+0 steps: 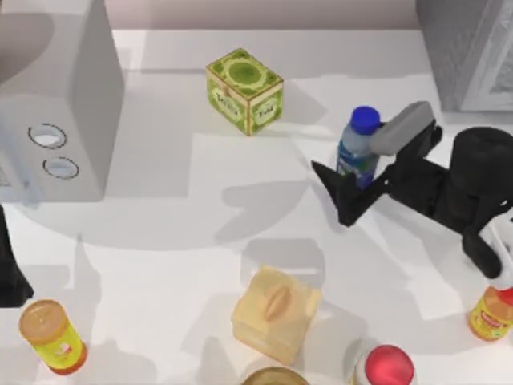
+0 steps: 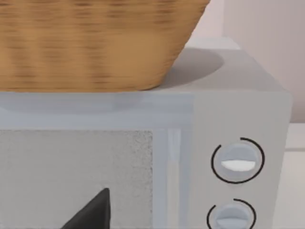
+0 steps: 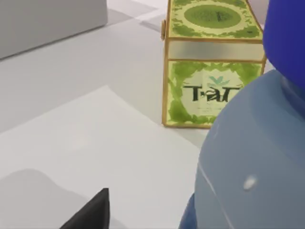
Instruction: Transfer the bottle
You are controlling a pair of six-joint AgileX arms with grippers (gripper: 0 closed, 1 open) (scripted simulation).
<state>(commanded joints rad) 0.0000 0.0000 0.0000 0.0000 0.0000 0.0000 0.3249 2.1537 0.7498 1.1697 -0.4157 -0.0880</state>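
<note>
The bottle (image 1: 358, 151) stands upright at the desk's (image 1: 200, 224) right rear, between the right pincer's (image 1: 350, 178) spread fingers, which reach in low for a body grip. The left pincer (image 2: 90, 212), state untellable, idles by the microwave (image 1: 64, 104).

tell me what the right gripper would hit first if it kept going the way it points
Probably nothing new: the right gripper already straddles the clear bluish plastic water bottle. Beyond it, the way looks free over the bare white table, though depth is unclear.
</note>
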